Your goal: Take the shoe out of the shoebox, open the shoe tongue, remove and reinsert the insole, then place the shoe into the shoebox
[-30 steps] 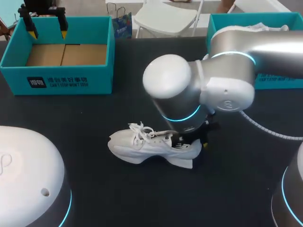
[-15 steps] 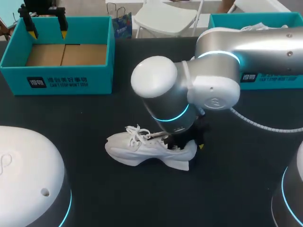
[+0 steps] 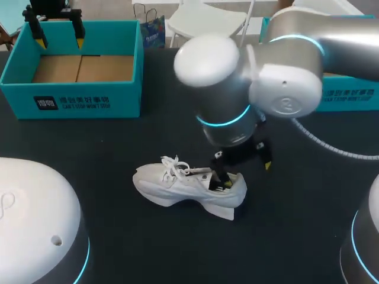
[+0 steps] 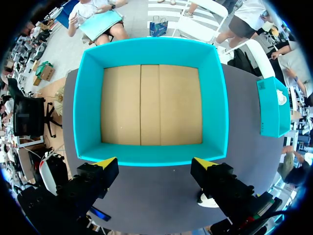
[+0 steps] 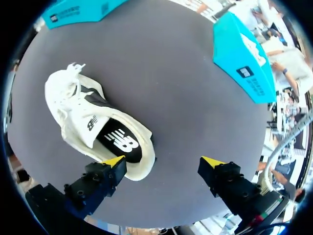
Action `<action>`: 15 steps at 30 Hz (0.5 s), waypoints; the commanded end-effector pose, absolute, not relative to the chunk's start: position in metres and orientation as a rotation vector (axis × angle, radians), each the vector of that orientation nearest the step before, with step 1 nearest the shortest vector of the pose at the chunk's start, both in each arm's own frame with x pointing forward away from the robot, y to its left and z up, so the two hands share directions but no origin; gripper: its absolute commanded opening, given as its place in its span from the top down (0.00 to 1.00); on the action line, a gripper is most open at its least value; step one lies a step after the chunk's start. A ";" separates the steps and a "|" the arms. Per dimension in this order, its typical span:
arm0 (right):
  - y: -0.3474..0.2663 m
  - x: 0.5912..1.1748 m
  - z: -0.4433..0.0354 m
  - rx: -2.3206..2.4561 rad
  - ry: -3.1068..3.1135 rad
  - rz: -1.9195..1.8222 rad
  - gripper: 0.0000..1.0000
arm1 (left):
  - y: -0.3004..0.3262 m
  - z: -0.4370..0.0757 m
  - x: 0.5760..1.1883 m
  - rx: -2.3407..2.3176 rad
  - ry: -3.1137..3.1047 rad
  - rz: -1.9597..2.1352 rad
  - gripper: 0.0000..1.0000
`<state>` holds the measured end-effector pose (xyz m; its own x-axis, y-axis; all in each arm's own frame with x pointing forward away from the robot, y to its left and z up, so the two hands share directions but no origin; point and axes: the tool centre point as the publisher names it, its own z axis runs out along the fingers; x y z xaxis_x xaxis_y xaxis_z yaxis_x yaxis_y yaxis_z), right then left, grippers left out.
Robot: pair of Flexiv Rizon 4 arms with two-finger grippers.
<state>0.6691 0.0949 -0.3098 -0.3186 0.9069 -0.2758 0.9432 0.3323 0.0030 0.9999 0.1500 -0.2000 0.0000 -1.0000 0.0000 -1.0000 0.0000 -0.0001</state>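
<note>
A white shoe (image 3: 188,189) stands on its sole on the dark table, laces toward the left and heel toward the right. Its black insole (image 5: 120,142) shows inside the heel opening. My right gripper (image 3: 243,167) hangs just above the heel and is open; in the right wrist view the right gripper (image 5: 164,164) has one finger beside the heel rim and the other over bare table. The open teal shoebox (image 3: 71,100) stands at the back left, with only its cardboard floor inside. My left gripper (image 4: 154,166) hovers open over the shoebox's (image 4: 151,49) near wall, holding nothing.
A second teal box (image 3: 349,97) stands at the back right with something white in it, and it also shows in the left wrist view as the second box (image 4: 269,107). My arms' white bases fill the front left (image 3: 35,225) and front right (image 3: 364,248) corners.
The right gripper's fingers have spread apart and let go of the shoe's heel, and the arm has lifted. The shoe shifted slightly. The left arm has not moved.
</note>
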 end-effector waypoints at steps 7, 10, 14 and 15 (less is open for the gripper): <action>0.061 0.659 -0.244 1.160 2.807 0.208 0.00 | 0.150 -0.200 1.000 -2.221 2.222 0.000 0.00; 0.059 0.661 -0.233 0.962 2.898 0.269 0.00 | 0.150 -0.200 1.000 -2.221 2.222 0.000 0.00; 0.058 0.669 -0.225 0.699 2.979 0.248 0.00 | 0.150 -0.200 1.000 -2.221 2.222 0.000 0.00; 0.058 0.669 -0.225 0.699 2.979 0.248 0.00 | 0.150 -0.200 1.000 -2.221 2.222 0.000 0.00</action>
